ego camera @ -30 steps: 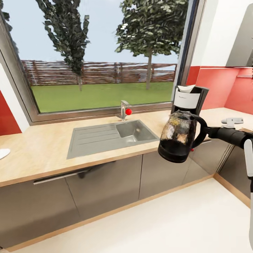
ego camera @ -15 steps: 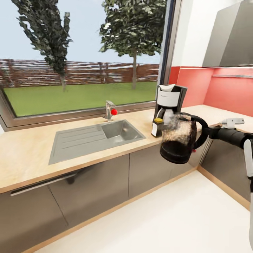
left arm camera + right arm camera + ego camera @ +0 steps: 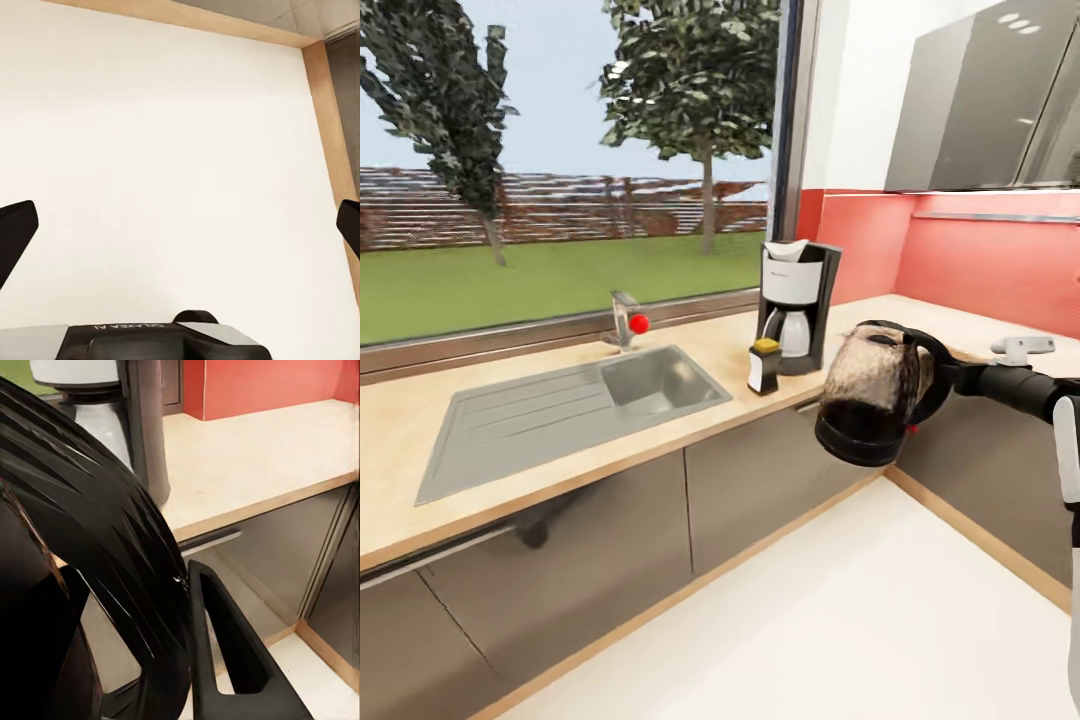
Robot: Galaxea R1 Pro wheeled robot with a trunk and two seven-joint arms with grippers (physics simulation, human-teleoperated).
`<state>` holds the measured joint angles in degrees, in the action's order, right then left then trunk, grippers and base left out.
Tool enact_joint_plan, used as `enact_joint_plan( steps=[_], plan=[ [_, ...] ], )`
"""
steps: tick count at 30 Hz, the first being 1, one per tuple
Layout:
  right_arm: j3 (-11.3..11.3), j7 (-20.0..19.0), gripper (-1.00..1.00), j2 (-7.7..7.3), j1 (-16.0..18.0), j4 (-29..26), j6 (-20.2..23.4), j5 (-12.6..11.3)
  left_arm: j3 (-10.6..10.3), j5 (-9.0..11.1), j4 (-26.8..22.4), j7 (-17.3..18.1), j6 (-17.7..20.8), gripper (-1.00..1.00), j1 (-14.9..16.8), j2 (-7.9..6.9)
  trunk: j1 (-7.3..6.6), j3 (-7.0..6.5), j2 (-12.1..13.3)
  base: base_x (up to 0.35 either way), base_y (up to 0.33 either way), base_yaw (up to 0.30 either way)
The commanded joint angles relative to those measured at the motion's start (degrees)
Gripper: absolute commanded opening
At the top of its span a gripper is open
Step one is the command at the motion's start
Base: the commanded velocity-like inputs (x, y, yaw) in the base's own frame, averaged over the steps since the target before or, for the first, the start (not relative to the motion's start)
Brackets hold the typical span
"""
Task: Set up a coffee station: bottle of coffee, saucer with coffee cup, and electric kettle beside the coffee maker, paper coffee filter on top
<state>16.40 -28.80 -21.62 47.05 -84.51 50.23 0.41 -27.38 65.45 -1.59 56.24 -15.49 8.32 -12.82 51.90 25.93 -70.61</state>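
Head view is swinging right since a second ago, centring the coffee maker (image 3: 797, 305) near the desk's (image 3: 480, 470) front edge; right tool (image 3: 950, 377) is gripping the electric kettle (image 3: 873, 393) by its handle, off the desk; left tool (image 3: 180, 232) is gaping empty

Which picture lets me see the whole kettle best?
The head view. There the electric kettle shows whole, held by its handle in the right gripper in front of the countertop. The right wrist view is so close that you see just its black handle. The left wrist view looks at the floor.
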Motion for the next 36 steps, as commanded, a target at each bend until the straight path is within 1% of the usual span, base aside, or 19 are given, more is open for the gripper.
enact_joint_plan(
  steps=[1,13,36],
  plan=[
    [0.1,-0.3,-1.0,0.0,0.0,0.0,0.3,-0.1,-0.5,0.4,0.0,0.1,-0.3,1.0,0.0,-0.01,0.02,0.06,0.0,0.237,-0.198,-0.186],
    [0.0,-0.3,-1.0,0.0,0.1,0.0,0.3,-0.1,-0.5,0.4,0.0,0.1,-0.3,1.0,0.0,-0.01,0.02,0.06,0.0,0.228,-0.217,-0.239],
    [0.1,-0.3,-1.0,0.0,0.0,0.0,0.3,-0.1,-0.5,0.4,0.0,0.1,-0.3,1.0,0.0,-0.01,0.02,0.06,0.0,0.17,-0.265,-0.01]
  ],
)
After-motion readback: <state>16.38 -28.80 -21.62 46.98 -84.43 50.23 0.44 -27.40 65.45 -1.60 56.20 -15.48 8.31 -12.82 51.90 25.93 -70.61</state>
